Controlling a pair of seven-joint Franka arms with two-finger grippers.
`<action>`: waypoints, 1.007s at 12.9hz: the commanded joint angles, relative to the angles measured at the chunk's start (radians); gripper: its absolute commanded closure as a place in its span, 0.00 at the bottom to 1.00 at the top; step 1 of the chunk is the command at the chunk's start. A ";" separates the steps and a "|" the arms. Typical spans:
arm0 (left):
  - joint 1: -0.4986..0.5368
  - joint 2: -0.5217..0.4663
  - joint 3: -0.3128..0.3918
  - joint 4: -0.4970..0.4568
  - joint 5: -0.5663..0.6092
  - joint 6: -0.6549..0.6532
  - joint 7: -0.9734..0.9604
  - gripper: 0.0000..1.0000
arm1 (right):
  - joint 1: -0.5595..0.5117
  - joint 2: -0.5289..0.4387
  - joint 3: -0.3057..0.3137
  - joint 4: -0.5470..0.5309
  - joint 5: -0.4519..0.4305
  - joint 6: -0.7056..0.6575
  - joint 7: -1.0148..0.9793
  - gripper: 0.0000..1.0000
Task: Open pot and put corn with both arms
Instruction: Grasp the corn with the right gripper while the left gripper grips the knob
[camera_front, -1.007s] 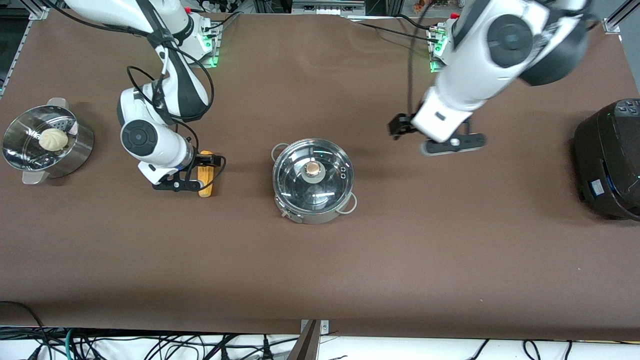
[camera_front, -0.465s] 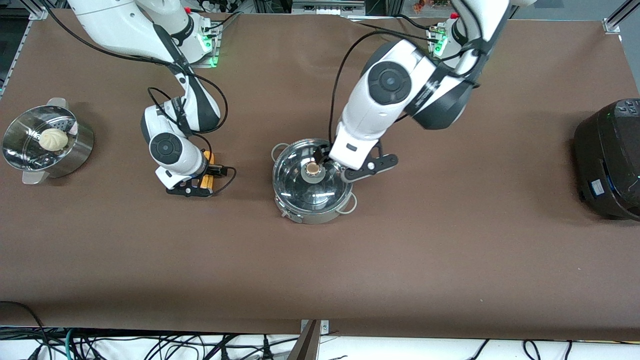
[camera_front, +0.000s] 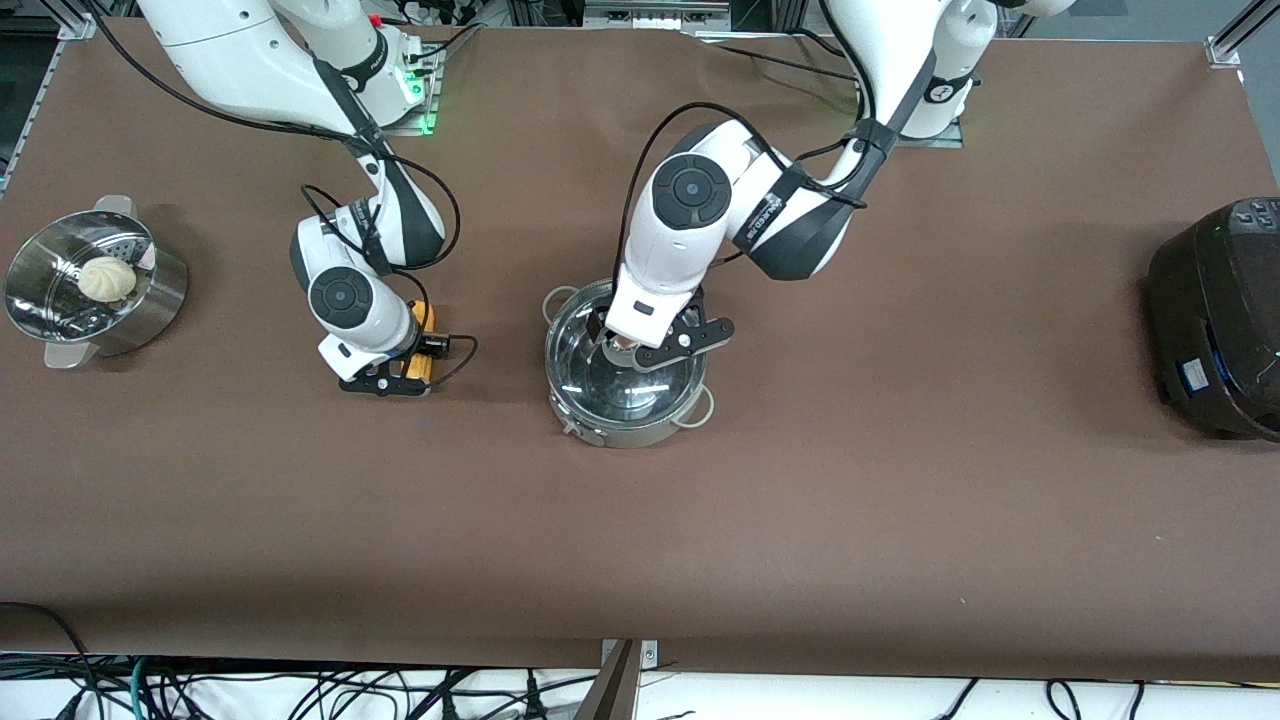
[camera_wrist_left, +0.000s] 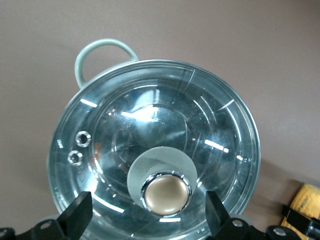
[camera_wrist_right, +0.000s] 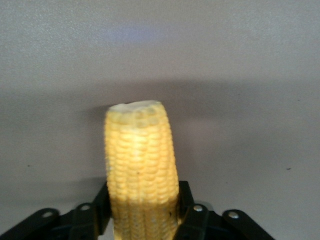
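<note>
On my feed the pot (camera_front: 626, 385) sits mid-counter (camera_front: 800, 520), nearest the front camera, with its glass lid (camera_wrist_left: 155, 150) on. My left end effector (camera_front: 628, 345) is over that lid, fingers (camera_wrist_left: 76, 217) spread wide to either side of the tan knob (camera_wrist_left: 166, 193) without touching it. Slightly farther back, toward the right arm's end, my right end effector (camera_front: 392, 372) pinches the corn (camera_wrist_right: 142, 172) between its fingers, low at the counter.
</note>
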 joint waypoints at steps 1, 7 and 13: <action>-0.052 0.045 0.046 0.045 0.026 0.013 -0.033 0.01 | 0.007 -0.014 -0.004 -0.009 -0.024 -0.006 0.010 0.99; -0.067 0.059 0.051 0.045 0.026 0.026 -0.036 0.22 | 0.005 -0.044 -0.004 0.135 -0.022 -0.176 -0.007 0.99; -0.067 0.064 0.051 0.048 0.025 0.026 -0.034 0.63 | 0.005 -0.045 0.019 0.396 0.019 -0.477 -0.028 0.99</action>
